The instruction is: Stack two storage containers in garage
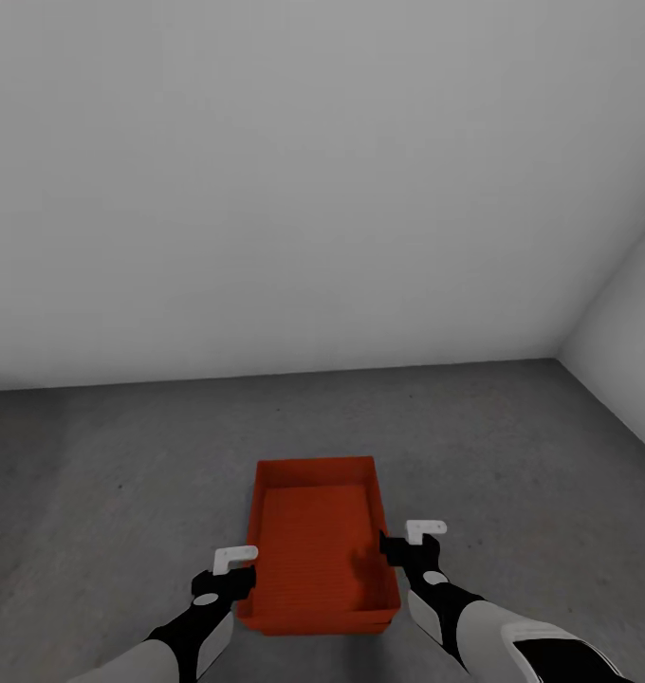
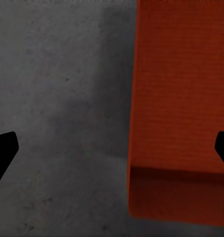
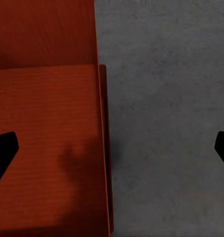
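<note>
Storage containers: red-orange open-top box (image 1: 320, 545) low centre of the head view, resting on the floor; a second rim line shows along its near bottom edge, so two boxes appear stacked or nested, but I cannot tell for certain.
Container shape: rectangular, straight smooth walls, flat bottom with fine horizontal ribbing; long axis runs away from the robot.
Container surface: matte, evenly coloured; a soft dark shadow blot lies on the inner bottom near the right wall.
Floor (image 1: 123, 474): dark grey concrete, matte, faintly mottled with small specks.
Walls: plain white wall (image 1: 313, 190) fills the upper frame; a second white wall (image 1: 626, 323) meets it at a corner in the right of the frame.
Left claw (image 1: 239, 569): at the lower left corner of the box, just beside its outer wall; black fingers with a white bracket above; in the left wrist view (image 2: 112, 148) the fingertips stand wide apart, one over bare floor, one over the box's inner bottom.
Right claw (image 1: 398, 545): at the right wall of the box, near its rim; in the right wrist view (image 3: 112, 148) the fingertips are spread wide, straddling the rim (image 3: 104, 148), clamping nothing.
Arms: black wrists, white forearm shells, entering from the bottom edge.
</note>
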`<state>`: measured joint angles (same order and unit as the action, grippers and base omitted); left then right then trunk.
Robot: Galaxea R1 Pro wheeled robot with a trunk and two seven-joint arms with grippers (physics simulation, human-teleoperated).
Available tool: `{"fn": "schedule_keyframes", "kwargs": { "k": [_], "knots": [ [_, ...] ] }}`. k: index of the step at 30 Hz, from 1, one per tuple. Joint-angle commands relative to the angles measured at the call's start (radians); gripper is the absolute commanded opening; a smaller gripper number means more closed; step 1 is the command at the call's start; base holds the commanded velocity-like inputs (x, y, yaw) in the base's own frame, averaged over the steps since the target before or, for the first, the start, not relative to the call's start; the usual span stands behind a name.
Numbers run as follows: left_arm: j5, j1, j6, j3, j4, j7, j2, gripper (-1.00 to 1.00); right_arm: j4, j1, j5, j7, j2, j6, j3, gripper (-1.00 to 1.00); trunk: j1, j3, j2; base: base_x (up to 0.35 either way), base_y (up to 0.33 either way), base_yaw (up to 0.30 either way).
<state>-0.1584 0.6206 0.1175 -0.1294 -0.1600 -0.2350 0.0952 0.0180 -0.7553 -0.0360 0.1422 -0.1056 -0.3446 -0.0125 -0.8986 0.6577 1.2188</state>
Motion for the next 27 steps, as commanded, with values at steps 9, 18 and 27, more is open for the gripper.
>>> {"fn": "schedule_keyframes", "kwargs": {
  "k": [9, 18, 27],
  "knots": [
    [-0.01, 0.001, 0.004, -0.009, 0.001, -0.004, 0.0, 1.0, 0.002, -0.001, -0.004, 0.005, 0.0, -0.002, -0.001, 1.0, 0.035, -0.028, -0.063, 0.0, 0.0, 0.0],
    [-0.01, 0.001, 0.004, -0.009, 0.001, -0.004, 0.0, 1.0, 0.002, -0.001, -0.004, 0.005, 0.0, -0.003, -0.001, 1.0, 0.069, -0.056, -0.126, 0.0, 0.0, 0.0],
    [-0.01, 0.001, 0.005, -0.009, 0.001, -0.004, 0.0, 1.0, 0.002, -0.001, -0.004, 0.005, 0.0, -0.004, -0.001, 1.0, 0.104, -0.084, -0.189, 0.0, 0.0, 0.0]
  ]
}}
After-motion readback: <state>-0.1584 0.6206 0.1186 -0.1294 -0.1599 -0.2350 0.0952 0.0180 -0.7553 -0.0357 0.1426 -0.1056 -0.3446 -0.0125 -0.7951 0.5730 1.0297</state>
